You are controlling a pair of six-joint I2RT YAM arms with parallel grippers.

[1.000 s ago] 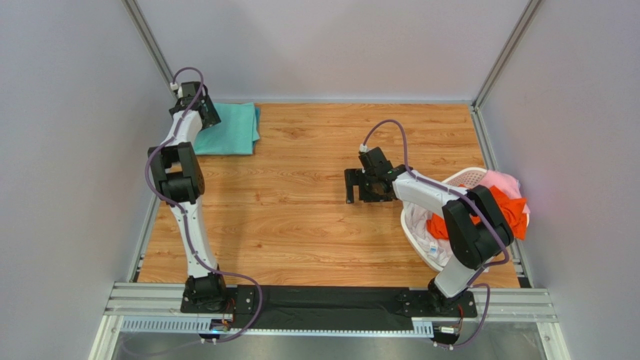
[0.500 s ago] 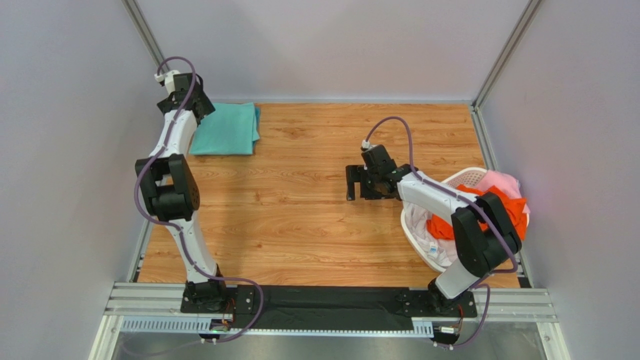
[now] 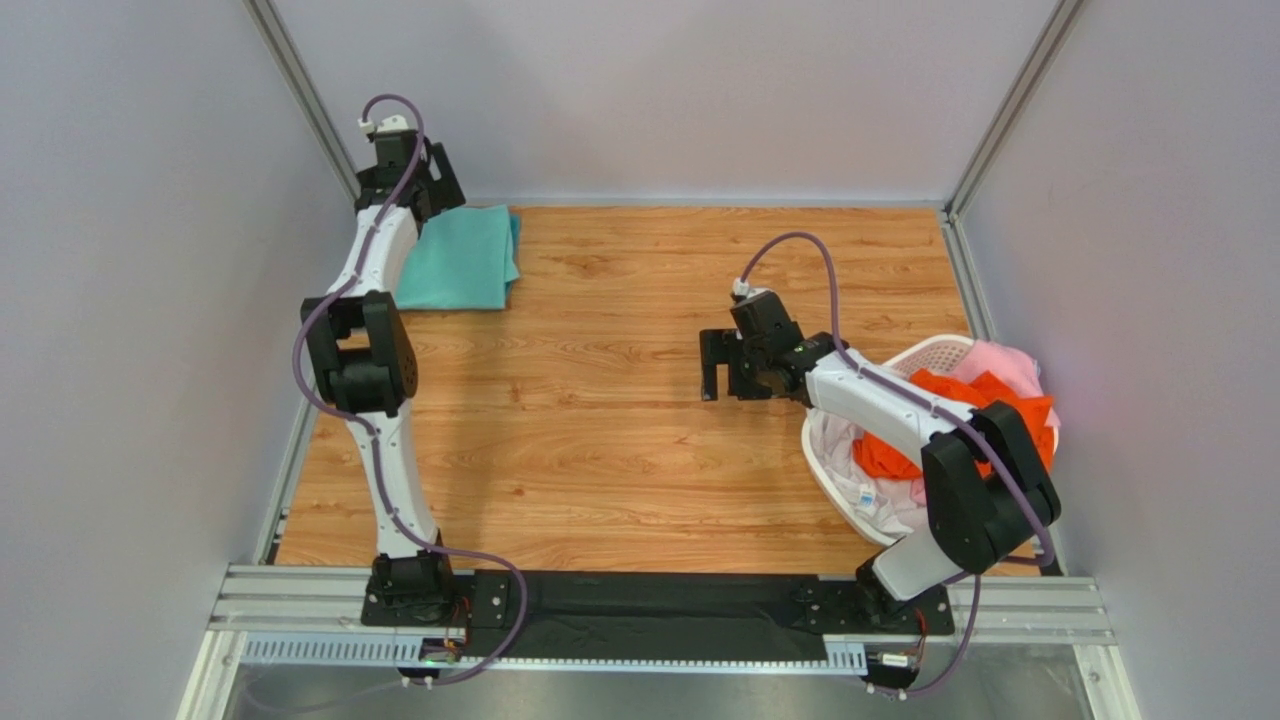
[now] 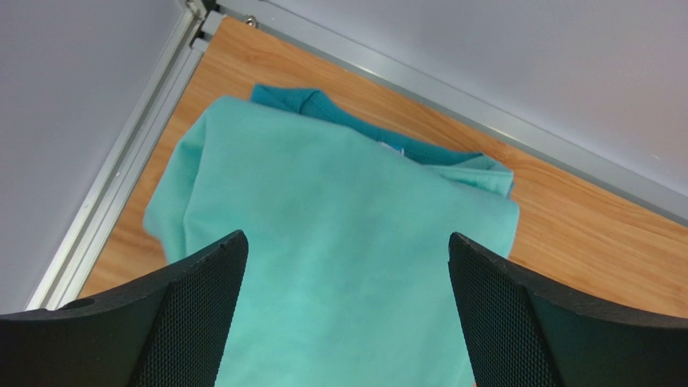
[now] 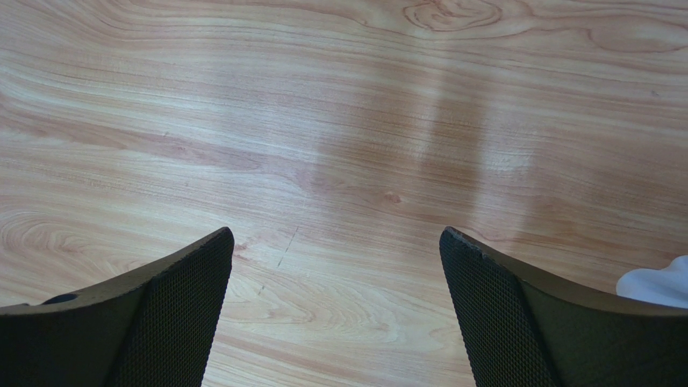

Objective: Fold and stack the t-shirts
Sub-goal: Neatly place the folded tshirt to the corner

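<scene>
**Now: left arm off the stack, right gripper rising slightly beside the basket**

Over the last second my left gripper [image 4: 343, 242] swung out past the table's left edge and came back above the far-left corner. Its fingers are spread wide with nothing between them. The folded mint-aqua t-shirt [image 4: 323, 185] beneath it has not shifted. It lies flat and smooth on the darker teal t-shirt [image 4: 323, 109], of which only the collar edge shows at the far side. I read that as two shirts done and let go.

My right gripper [image 5: 335, 234] has risen slightly beside the white plastic laundry basket [image 3: 939, 353]. It hangs over bare wood-grain table [image 3: 601, 450], fingers apart and empty.

The orange t-shirt [image 3: 962, 413], pink t-shirt [image 3: 1010, 365] and white t-shirt [image 3: 887, 503] sit crumpled in the basket at the right, well apart from the stack. They look soft and limp, so I expect them to drag and bunch when pulled out.
</scene>
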